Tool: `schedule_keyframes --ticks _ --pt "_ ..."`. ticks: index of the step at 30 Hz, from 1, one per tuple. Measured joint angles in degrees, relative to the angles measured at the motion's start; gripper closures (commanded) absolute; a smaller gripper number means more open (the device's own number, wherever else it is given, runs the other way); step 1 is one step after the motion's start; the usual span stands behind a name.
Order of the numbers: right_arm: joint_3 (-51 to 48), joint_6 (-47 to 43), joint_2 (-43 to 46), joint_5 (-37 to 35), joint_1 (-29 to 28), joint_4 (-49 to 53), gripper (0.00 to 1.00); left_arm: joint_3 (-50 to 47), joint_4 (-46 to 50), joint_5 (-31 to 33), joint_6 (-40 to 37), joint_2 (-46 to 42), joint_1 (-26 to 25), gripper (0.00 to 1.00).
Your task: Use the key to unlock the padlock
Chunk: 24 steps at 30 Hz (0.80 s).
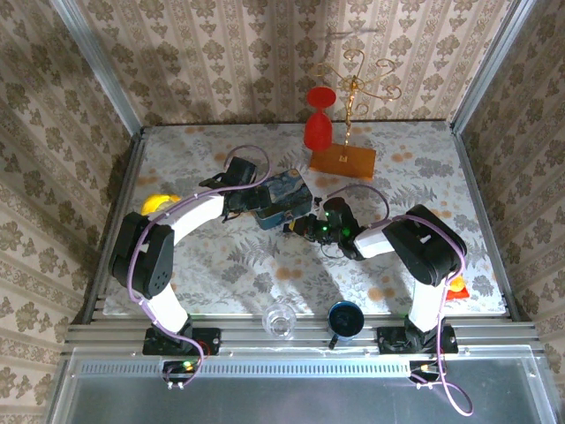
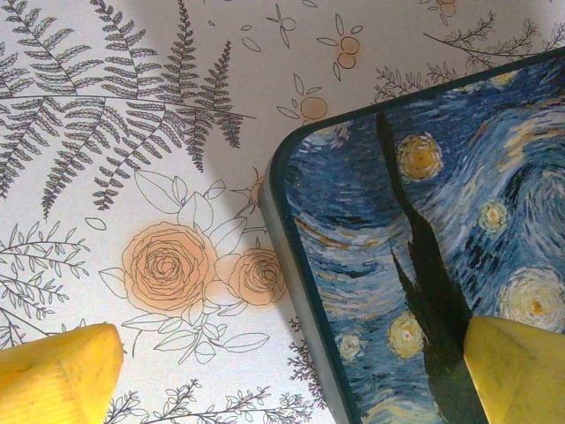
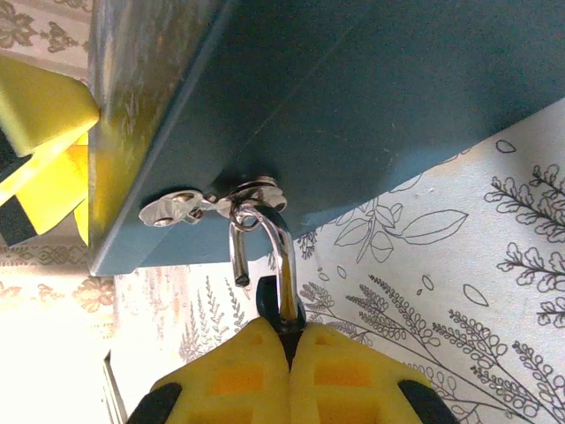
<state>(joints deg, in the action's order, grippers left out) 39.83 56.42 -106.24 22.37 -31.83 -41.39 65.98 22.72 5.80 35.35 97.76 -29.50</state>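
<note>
**Figure: lock, tin and both arms at one moment.** In the right wrist view, we found the padlock (image 3: 281, 283) hooked by its silvery shackle through the hasp (image 3: 207, 201) on the side wall of the blue swirl-painted tin (image 3: 353, 97). Its small dark body lay directly ahead of the right end effector (image 3: 287, 340), whose yellow fingers were pressed together and pinching it. The lock's long axis ran from the hasp to the fingertips, in line with the end effector's reach. One leg of the shackle entered the body and the other ended free just beside it, so we judged the shackle probably released; we could make out no key. The right arm was the one on the lock, and we judged that the coming move would turn on working along that axis to clear the hook from the hasp. In the left wrist view, the left end effector (image 2: 291, 353) was spread wide astride a corner of the tin, one finger over the painted lid and the other over the desk (image 2: 177, 106). We could not tell whether it touched the tin. In the top view, the tin lay mid-desk between the arms, on a cloth printed with ferns and pale roses. A red goblet (image 1: 319, 119) and a gilt wire stand (image 1: 357, 84) stood at the far edge, and a clear glass (image 1: 280, 320) and a blue cup (image 1: 345, 318) at the near edge. Damask wallpaper (image 1: 265, 53) closed in the space.
</note>
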Motion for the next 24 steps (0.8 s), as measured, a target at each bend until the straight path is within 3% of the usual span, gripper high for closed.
schedule_keyframes --ticks 24 --pt "-2.8 7.3 -3.5 4.3 2.0 -15.1 1.00 -0.1 0.0 -0.1 0.0 -0.1 0.6 0.00"
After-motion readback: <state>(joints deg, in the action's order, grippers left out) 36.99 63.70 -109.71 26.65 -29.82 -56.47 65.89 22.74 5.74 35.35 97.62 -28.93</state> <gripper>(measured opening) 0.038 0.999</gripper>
